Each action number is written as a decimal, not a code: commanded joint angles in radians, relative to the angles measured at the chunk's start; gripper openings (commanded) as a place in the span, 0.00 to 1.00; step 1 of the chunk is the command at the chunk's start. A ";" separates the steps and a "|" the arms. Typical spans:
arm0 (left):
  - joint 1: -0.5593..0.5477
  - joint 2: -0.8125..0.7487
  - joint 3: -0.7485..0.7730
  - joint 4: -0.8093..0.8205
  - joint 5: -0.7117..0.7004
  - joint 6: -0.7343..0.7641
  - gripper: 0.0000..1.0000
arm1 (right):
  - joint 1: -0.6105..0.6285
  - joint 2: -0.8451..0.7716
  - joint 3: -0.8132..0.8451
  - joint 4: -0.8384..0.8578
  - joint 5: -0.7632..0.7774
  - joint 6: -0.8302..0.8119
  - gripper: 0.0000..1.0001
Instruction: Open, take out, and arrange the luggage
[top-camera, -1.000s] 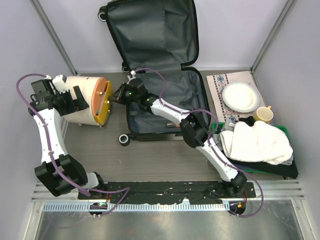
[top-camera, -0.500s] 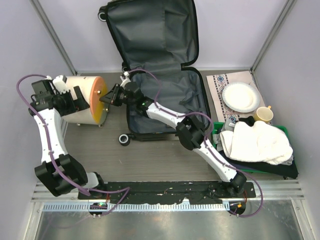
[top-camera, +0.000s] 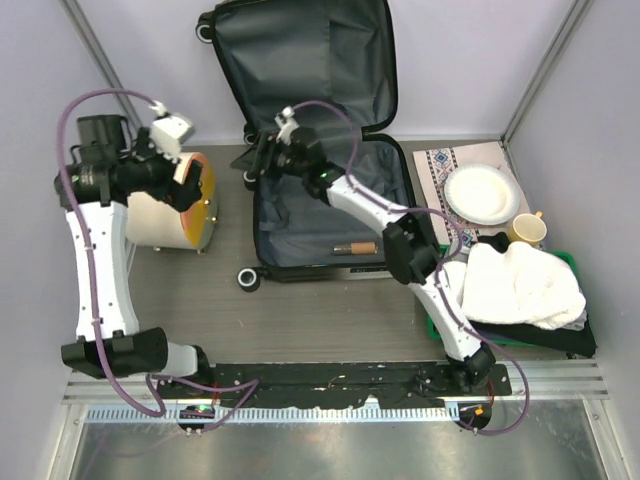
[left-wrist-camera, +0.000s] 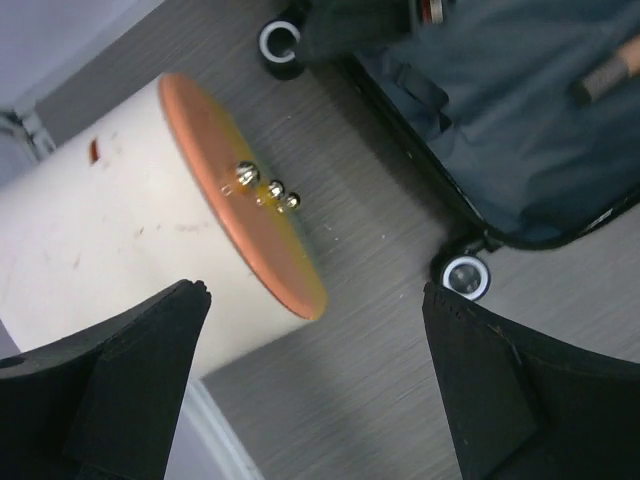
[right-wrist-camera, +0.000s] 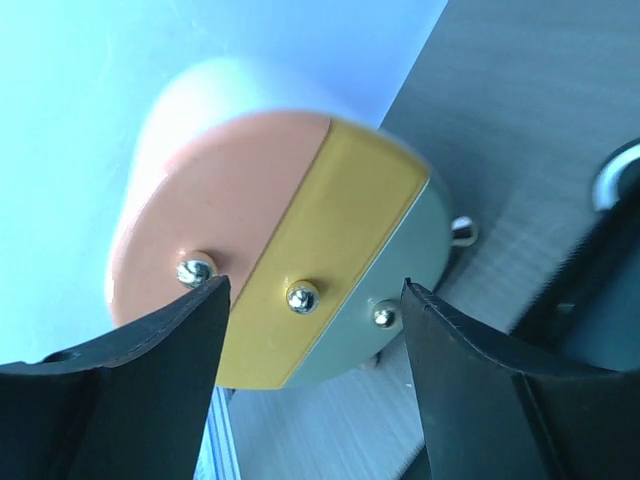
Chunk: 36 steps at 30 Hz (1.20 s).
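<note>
The luggage (top-camera: 300, 235) lies open on the table, dark grey lining up, with its lid (top-camera: 300, 60) leaning on the back wall. A small brown cylinder (top-camera: 355, 247) rests inside. My right gripper (top-camera: 252, 165) hovers at the case's left rim, open and empty. In the right wrist view it (right-wrist-camera: 315, 288) faces the cabinet's three drawer fronts, which are orange, yellow and grey with metal knobs. My left gripper (top-camera: 185, 180) is raised above the cream cabinet (top-camera: 150, 220), open and empty. The left wrist view (left-wrist-camera: 315, 292) looks down on the cabinet (left-wrist-camera: 90, 250) and the luggage (left-wrist-camera: 520, 130).
The cabinet stands on its feet left of the case, its drawer fronts (top-camera: 203, 195) facing the case. At the right are a white plate (top-camera: 482, 193) on a patterned mat, a yellow mug (top-camera: 527, 229), and white cloth (top-camera: 515, 285) heaped over a green tray.
My right gripper has opened, let go of the cabinet's yellow drawer and drawn back towards the case. The drawer now sits shut. My left arm has lifted off the cabinet.
</note>
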 joint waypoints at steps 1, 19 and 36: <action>-0.178 0.105 0.082 -0.281 -0.151 0.371 0.94 | -0.114 -0.252 -0.057 -0.012 -0.057 -0.112 0.75; -0.446 0.535 0.132 -0.303 -0.536 0.832 0.81 | -0.504 -0.599 -0.453 -0.057 -0.111 -0.239 0.75; -0.365 0.609 -0.011 -0.080 -0.473 0.915 0.74 | -0.559 -0.722 -0.605 -0.075 -0.098 -0.261 0.75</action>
